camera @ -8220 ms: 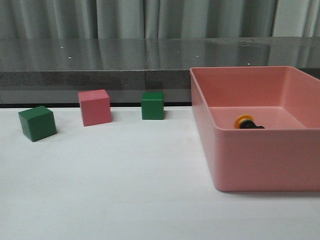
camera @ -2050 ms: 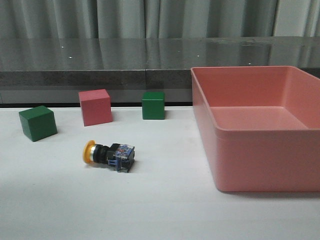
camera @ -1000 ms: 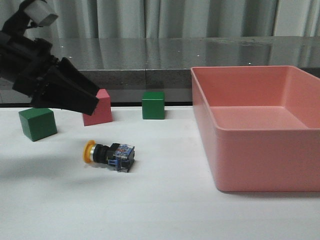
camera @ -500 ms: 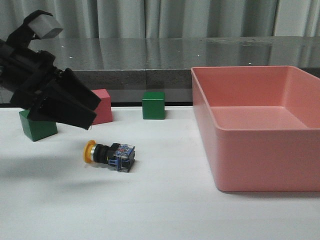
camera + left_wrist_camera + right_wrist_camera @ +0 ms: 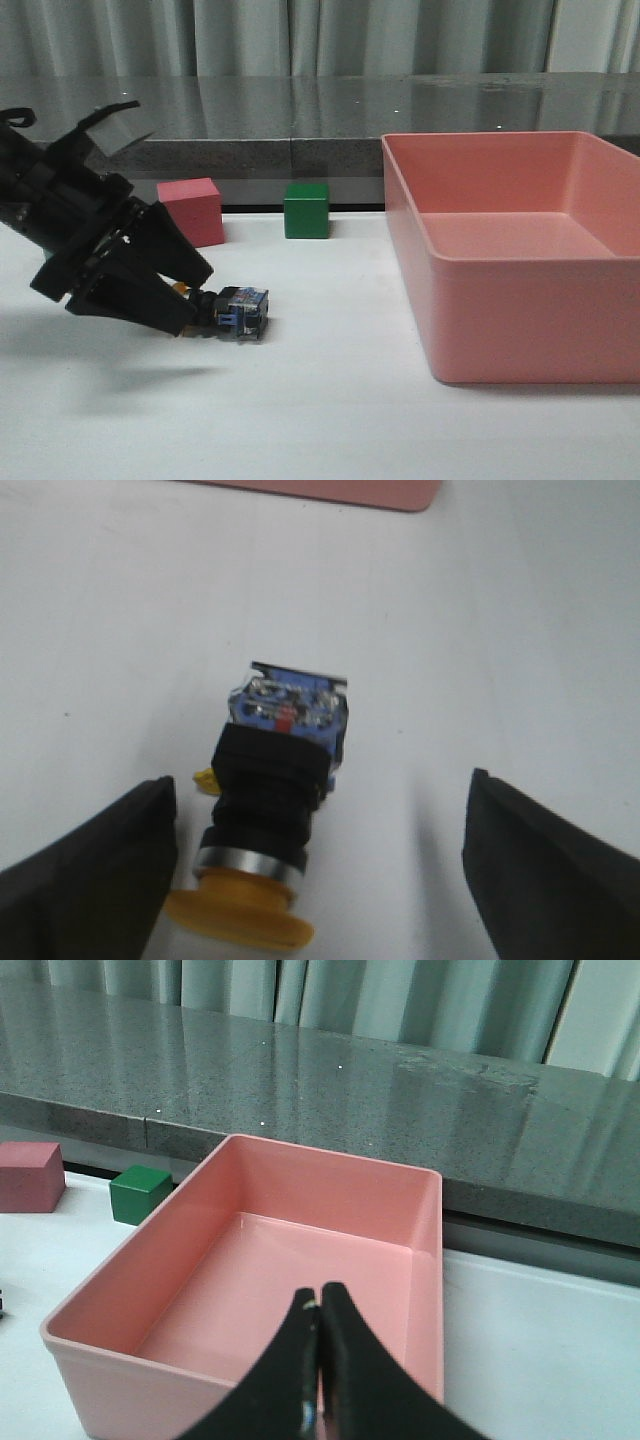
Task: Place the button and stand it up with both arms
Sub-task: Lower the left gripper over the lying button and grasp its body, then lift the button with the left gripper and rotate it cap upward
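Two fingers of the left hand (image 5: 318,865) gape around the lying button (image 5: 272,802); right hand (image 5: 320,1355) clenched.

The left gripper (image 5: 320,880) straddles the lying button (image 5: 272,810), bare white table (image 5: 330,410) showing on either side of it. Behind stand the pink cube (image 5: 190,211) and green cube (image 5: 305,210); the pink bin (image 5: 520,300) walls off the right.

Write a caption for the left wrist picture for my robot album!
Open left pincer around the button lying on its side on the white table, not gripped yet.
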You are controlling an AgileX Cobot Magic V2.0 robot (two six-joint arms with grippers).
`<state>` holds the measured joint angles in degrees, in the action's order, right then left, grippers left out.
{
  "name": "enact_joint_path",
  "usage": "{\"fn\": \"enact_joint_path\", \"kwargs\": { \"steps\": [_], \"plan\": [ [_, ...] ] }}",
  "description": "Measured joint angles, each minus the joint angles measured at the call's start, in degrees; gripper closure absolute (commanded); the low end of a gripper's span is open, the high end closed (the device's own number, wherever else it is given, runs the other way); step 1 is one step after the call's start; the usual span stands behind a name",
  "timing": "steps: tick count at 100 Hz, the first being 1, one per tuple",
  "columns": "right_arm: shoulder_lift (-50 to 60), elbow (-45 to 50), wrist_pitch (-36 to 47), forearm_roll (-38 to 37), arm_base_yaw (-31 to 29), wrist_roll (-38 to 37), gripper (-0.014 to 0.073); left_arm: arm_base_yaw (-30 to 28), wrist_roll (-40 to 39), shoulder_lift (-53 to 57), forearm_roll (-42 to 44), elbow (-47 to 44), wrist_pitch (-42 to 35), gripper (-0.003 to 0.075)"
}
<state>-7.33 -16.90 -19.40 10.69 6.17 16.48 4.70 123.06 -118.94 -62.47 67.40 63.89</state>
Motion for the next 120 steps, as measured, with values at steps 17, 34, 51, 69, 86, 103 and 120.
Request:
{"fn": "enact_joint_path", "kwargs": {
  "steps": [17,34,51,69,86,103,120],
  "plan": [
    [0.0,0.0,0.0,0.0,0.0,0.0,0.067,0.0,0.82,-2.47,0.0,0.0,-1.72,0.0176],
    [0.0,0.0,0.0,0.0,0.0,0.0,0.067,0.0,1.17,-2.73,-0.56,0.09,-2.17,0.0305],
    [0.0,0.0,0.0,0.0,0.0,0.0,0.067,0.0,1.17,-3.0,-0.93,0.46,-3.28,0.0699],
    [0.0,0.0,0.0,0.0,0.0,0.0,0.067,0.0,0.28,-2.87,2.08,1.28,-1.05,0.074],
    [0.0,0.0,0.0,0.0,0.0,0.0,0.067,0.8,-8.76,2.64,12.76,5.19,-0.75,0.074],
    [0.0,0.0,0.0,0.0,0.0,0.0,0.067,5.03,-23.57,11.68,30.67,11.55,-4.77,0.074],
    [0.0,0.0,0.0,0.0,0.0,0.0,0.067,13.71,-39.25,15.42,51.64,16.54,-4.72,0.074]
  ]
}}
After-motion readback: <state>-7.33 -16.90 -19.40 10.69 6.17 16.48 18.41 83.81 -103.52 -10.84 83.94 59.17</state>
